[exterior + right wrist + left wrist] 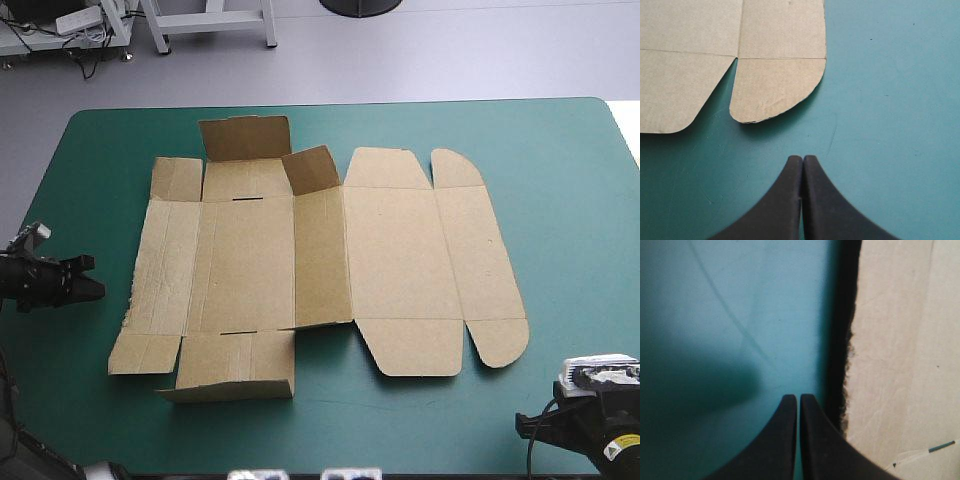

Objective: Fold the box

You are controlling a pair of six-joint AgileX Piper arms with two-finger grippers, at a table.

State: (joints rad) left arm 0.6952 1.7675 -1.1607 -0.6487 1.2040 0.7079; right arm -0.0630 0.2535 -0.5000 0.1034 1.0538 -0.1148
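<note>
Progress on the box [300, 270] is slight, as I judge it. On the high view the brown sheet lies spread across the middle of the frame on the teal-green table [560, 150], with most panels flat. Two end flaps [245, 135] at upper centre stand partly raised, and the near flap [235, 375] at lower left looks tipped up off the cover. Nothing is tucked and no wall is locked. The lid panels toward the right lie flat with their rounded tabs [498, 345]. Nearly all the work is left: raising the side walls and tucking the ends.

Neither hand is on the board. My left hand [798, 397] has its black fingers pressed together over bare cover, just beside the sheet's left edge. My right hand [803, 159] is likewise closed on nothing, near one of the rounded tabs but apart from it.

The high view gives me the whole layout. It shows the right hand's fingers only small near the lower right corner, though, and shows the left's too small to read, so the wrist views settle both. The left wrist view also shows the sheet's edge ragged, with a dark band of shadow alongside it. I take that to mean the edge sits slightly off the cover. The right wrist view shows the crease lines, with the tab lying flat.
</note>
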